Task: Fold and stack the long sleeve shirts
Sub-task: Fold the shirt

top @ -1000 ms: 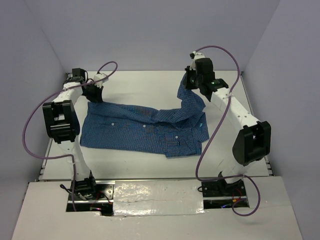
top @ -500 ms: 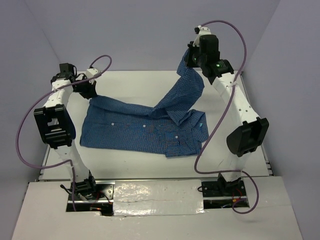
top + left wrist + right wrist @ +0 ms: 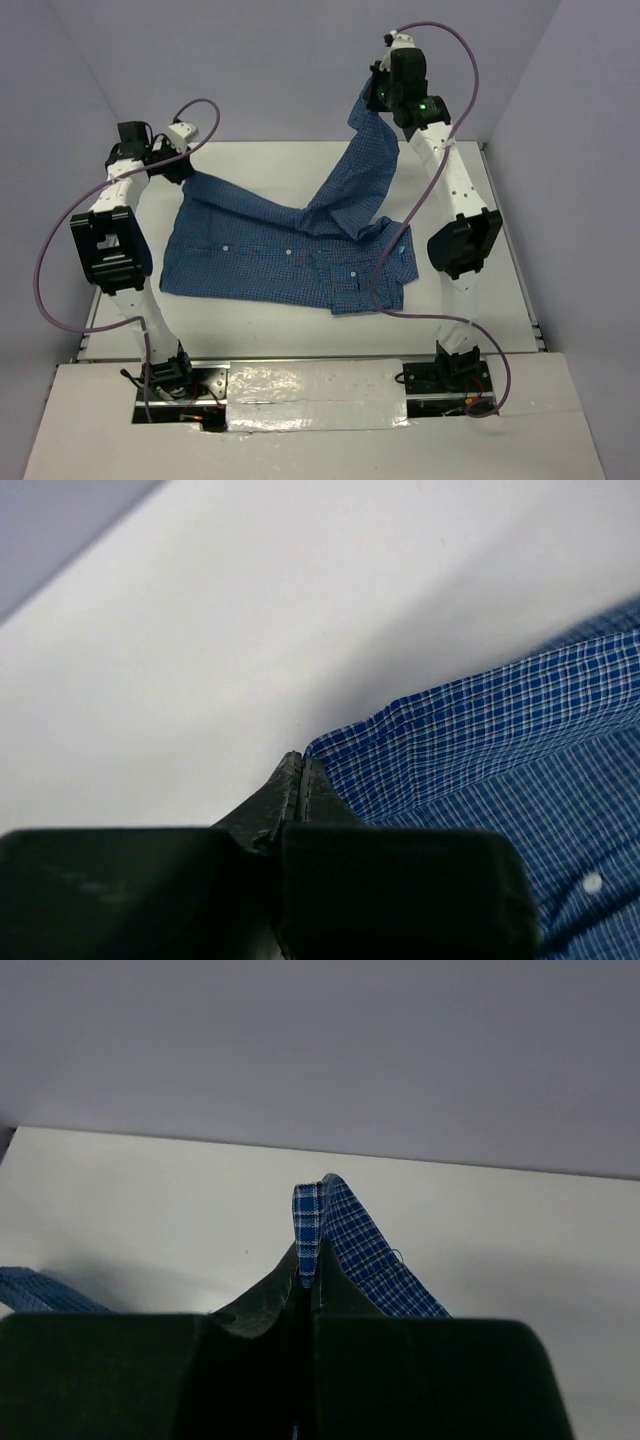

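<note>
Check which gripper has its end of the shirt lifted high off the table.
The right gripper: the shirt hangs from its pinch well above the table. The left gripper pinches the other end lower, but also off the surface.

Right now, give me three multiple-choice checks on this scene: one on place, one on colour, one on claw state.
1. Where is the end of the shirt that the right claw holds?
A. Lifted high over the far side of the table
B. Flat at the near edge
C. Hanging off the left edge

2. What is the shirt's cloth?
A. Red stripes
B. Blue fine check
C. Plain white

3. How is the left claw?
A. Wide open
B. Shut on the shirt's edge
C. Shut on a cable

Answers: 1 A, the cloth rises steeply to the raised claw. 2 B, both wrist views show the blue check. 3 B, its fingers meet at the shirt's corner.
</note>
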Tool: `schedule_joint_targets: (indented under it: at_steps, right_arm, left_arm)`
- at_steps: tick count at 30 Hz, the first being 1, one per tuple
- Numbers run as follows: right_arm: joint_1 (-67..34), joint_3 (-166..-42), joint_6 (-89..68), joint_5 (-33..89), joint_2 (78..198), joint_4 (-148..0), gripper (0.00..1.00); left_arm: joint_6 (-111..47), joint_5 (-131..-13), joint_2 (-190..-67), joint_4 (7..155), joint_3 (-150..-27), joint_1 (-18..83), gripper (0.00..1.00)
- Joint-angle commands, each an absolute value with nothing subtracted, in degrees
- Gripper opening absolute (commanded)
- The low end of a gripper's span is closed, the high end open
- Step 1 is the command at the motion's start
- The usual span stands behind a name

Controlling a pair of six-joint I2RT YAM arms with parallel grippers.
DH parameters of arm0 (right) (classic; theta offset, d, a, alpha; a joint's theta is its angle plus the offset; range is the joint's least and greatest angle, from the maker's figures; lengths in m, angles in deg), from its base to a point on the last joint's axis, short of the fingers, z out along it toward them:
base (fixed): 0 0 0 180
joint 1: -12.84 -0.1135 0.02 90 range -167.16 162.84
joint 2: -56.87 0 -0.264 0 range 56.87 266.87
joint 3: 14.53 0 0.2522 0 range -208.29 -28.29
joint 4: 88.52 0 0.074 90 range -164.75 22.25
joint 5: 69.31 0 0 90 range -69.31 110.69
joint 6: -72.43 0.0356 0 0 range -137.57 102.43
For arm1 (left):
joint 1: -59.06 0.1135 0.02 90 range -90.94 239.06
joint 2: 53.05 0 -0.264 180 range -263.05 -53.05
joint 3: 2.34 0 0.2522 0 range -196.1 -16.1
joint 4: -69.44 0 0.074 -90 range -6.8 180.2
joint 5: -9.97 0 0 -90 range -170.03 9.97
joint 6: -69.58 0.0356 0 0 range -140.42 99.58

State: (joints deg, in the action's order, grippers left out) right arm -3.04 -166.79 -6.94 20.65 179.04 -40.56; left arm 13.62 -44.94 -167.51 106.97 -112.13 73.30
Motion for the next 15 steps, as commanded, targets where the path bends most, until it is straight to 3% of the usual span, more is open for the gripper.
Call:
schedule_joint_targets:
  at_steps: [1,4,8,10,15]
  right_arm:
    - [-0.09,-169.03,-3.26,18.75,176.51,-42.99,0.0]
    - [-0.25,-156.64,-1.93,22.07,169.3,-50.11,0.0]
    - [-1.66,-149.41,-2.89,22.8,163.32,-50.5,0.0]
    - [-2.45,-147.31,-3.95,23.23,161.47,-49.1,0.0]
    - [-8.33,-128.87,-7.37,21.13,148.04,-52.16,0.0]
  left_arm:
    - [8.58,-43.12,-166.78,97.62,-115.68,73.74,0.0]
    - [9.98,-40.93,-164.59,94.99,-111.74,74.0,0.0]
    - [12.79,-38.29,-160.81,92.69,-103.83,75.06,0.0]
    - [17.87,-34.71,-159.93,96.71,-103.82,76.29,0.0]
    - [45.46,-36.34,-157.12,118.68,-101.81,77.26,0.0]
